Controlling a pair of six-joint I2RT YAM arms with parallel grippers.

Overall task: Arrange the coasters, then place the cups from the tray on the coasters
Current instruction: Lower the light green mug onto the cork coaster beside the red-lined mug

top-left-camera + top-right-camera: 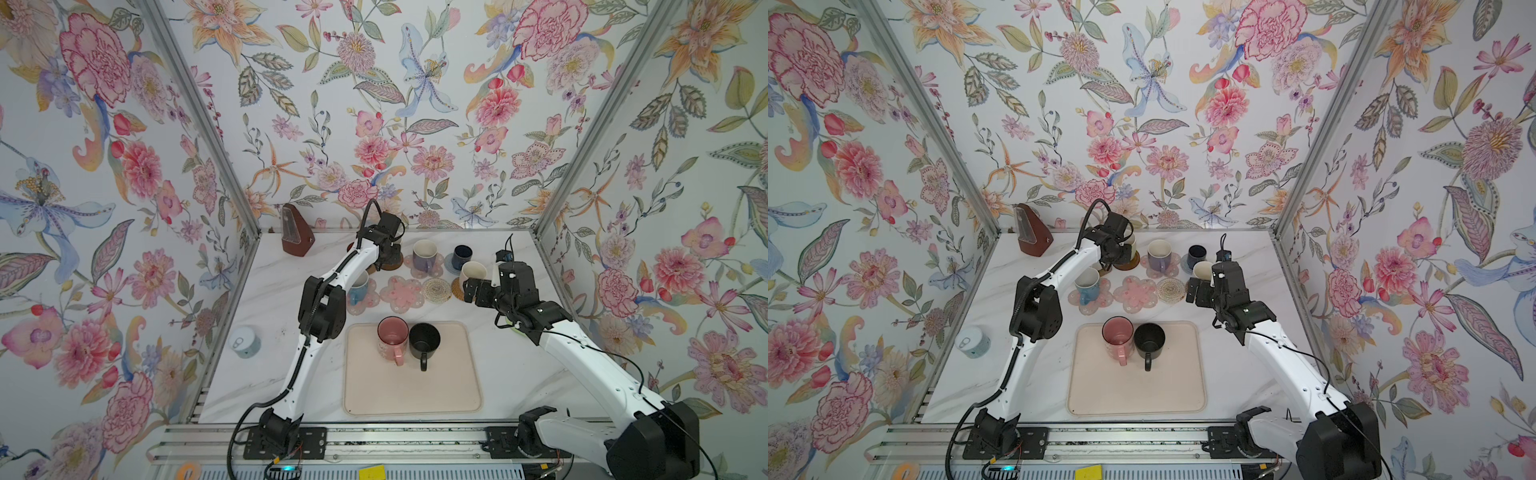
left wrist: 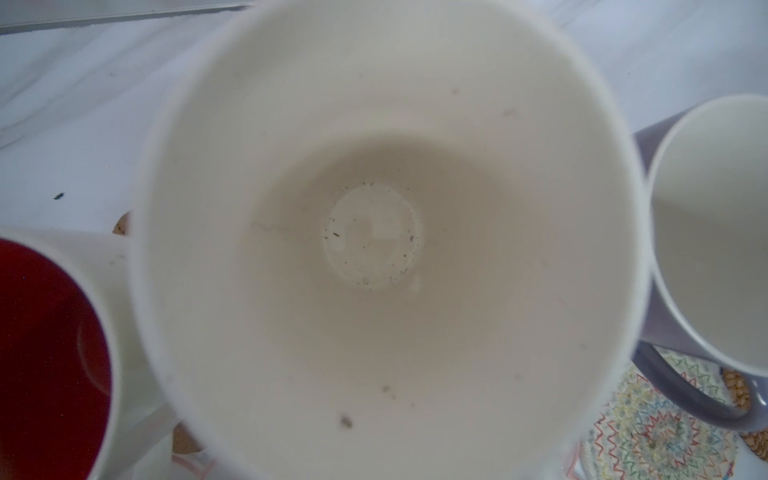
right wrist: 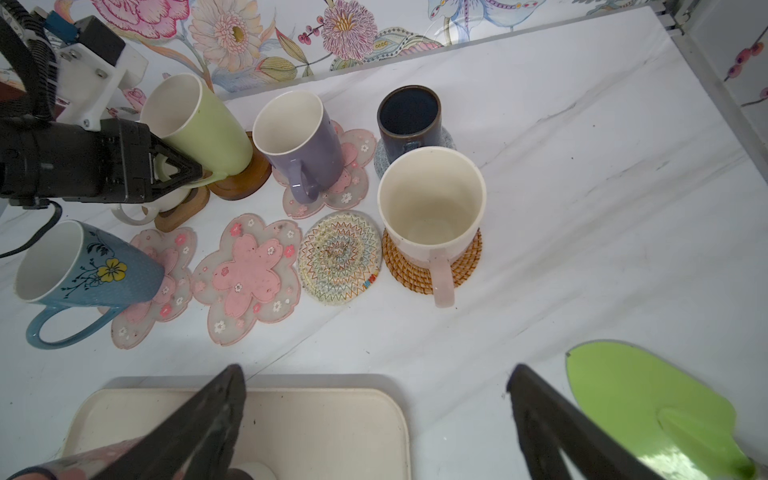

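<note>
My left gripper (image 3: 195, 170) is shut on the handle of the light green cup (image 3: 203, 129), whose base rests at the dark brown disc coaster (image 3: 245, 176). The left wrist view looks straight into that cup (image 2: 374, 232). Cups on coasters: lavender (image 1: 424, 253), navy (image 1: 462, 255), cream (image 1: 473, 272), blue (image 1: 358, 289), and red-inside white (image 2: 50, 353). A pink flower coaster (image 1: 402, 294) and the white woven coaster (image 1: 437, 290) are bare. The pink cup (image 1: 392, 338) and black cup (image 1: 424, 340) stand on the tray (image 1: 411, 390). My right gripper (image 3: 376, 399) hangs open over the tray's far right corner.
A brown metronome (image 1: 297, 237) stands at the back left and a small white can (image 1: 244, 341) sits at the left edge. A flat bright green object (image 3: 648, 407) lies on the table under my right arm. Flowered walls close in three sides.
</note>
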